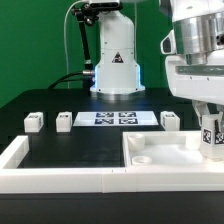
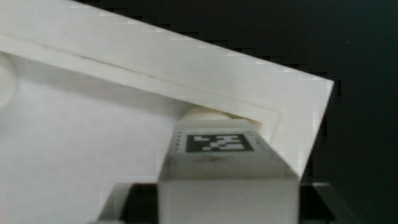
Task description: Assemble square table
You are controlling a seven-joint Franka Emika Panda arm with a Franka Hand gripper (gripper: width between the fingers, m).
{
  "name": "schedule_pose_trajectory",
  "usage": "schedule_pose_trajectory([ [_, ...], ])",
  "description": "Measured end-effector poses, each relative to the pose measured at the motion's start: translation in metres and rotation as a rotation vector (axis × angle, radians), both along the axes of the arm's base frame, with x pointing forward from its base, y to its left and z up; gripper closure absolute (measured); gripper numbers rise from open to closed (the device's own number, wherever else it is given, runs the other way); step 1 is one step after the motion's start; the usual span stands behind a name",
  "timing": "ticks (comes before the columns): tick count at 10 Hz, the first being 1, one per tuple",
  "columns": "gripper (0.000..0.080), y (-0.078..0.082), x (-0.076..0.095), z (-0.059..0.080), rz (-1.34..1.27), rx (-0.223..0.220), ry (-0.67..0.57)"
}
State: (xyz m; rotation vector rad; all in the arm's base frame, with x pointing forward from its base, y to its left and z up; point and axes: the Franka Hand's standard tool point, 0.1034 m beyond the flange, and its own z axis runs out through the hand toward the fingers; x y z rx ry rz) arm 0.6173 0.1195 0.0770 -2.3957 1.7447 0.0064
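Observation:
The square table's white top (image 1: 160, 152) lies flat at the exterior view's right, set into the corner of the rail. My gripper (image 1: 210, 140) stands over its right corner, shut on a small white tagged leg (image 1: 210, 133) held upright. In the wrist view that leg (image 2: 222, 150) sits between the dark fingers (image 2: 143, 198), its tag facing the camera and its far end at a rounded corner recess of the table top (image 2: 125, 95). I cannot tell whether the leg touches the recess. Three more legs (image 1: 33, 121) (image 1: 65, 120) (image 1: 169, 120) lie loose on the black surface.
The marker board (image 1: 115, 118) lies flat between the loose legs. A long white rail (image 1: 60, 172) borders the black surface along the front and left. The arm's white base (image 1: 115, 65) stands behind the marker board.

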Motion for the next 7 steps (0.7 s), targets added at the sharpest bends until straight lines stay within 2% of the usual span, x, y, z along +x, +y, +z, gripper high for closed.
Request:
schedule_pose_trajectory([
  [1, 0.0434, 0.0002, -0.0001, 0.0000, 0.037, -0.004, -0.005],
  [2, 0.0299, 0.0041, -0.0012, 0.0001, 0.092, -0.015, 0.002],
  [3, 0.0299, 0.0061, 0.0002, 0.0010, 0.170, -0.021, -0.012],
  [4, 0.0187, 0.0043, 0.0011, -0.0001, 0.315, -0.036, -0.037],
  [5, 0.0158, 0.0041, 0.0008, -0.0011, 0.422, -0.047, -0.051],
  [7, 0.0151, 0.0036, 0.0011, -0.0010, 0.617, -0.067, -0.076],
])
